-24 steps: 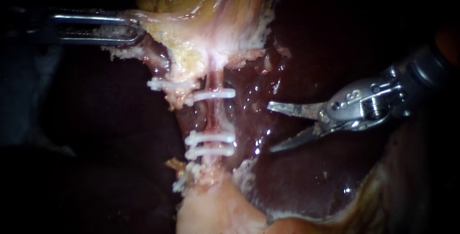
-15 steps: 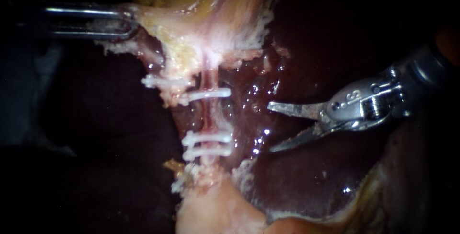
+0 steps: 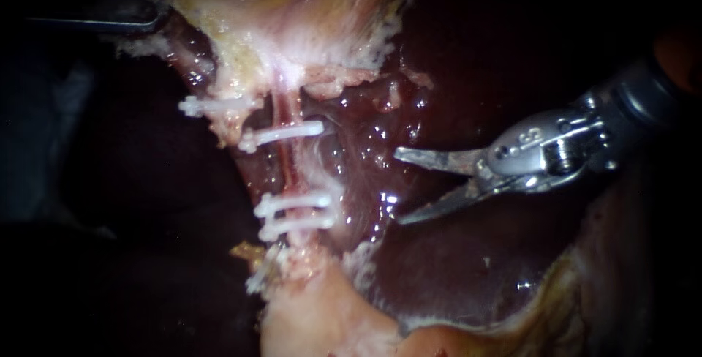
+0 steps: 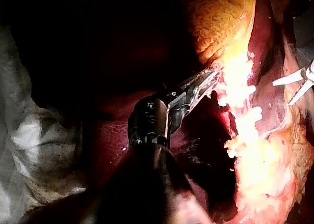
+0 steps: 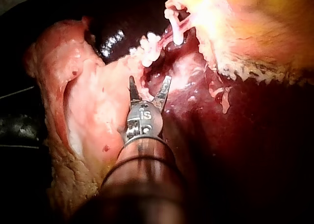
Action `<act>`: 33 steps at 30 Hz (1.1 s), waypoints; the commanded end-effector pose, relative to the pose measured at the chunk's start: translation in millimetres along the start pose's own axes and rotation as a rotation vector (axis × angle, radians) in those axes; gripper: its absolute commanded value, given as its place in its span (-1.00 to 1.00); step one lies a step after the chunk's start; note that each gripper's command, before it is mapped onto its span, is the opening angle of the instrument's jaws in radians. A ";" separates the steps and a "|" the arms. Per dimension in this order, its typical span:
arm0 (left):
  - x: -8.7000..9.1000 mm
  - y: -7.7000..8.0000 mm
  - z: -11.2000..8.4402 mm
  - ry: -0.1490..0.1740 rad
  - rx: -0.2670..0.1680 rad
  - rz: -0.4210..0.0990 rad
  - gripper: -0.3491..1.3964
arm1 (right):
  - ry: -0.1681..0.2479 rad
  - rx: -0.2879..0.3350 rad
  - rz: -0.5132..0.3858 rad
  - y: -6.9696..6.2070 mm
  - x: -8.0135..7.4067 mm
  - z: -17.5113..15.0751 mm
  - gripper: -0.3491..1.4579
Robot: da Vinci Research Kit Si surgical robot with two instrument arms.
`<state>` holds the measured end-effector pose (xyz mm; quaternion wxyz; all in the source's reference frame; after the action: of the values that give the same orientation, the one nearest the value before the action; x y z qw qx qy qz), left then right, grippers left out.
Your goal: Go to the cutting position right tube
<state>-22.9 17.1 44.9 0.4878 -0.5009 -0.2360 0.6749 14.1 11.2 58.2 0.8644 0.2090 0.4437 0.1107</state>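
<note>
Endoscope view | right tube [image 3: 289,168] runs top-to-bottom | right instrument [image 3: 398,186] pincer released beside it | left instrument [image 3: 150,7] pincer grasping gallbladder [image 3: 292,13]

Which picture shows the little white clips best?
The endoscope view: the white clips lie clear and separate along the tube. The right wrist view shows some bunched together ahead of the right instrument, whose jaws are open. The left wrist view loses them in glare.
</note>
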 end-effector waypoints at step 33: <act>-0.5 0.4 0.4 0.003 0.006 0.001 -1.00 | 0.149 0.255 0.091 2.7 1.9 12.1 0.89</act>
<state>-23.4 16.5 45.0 0.4895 -0.5006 -0.2323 0.6751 25.1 11.2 64.3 0.7878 0.3317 0.5089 0.1019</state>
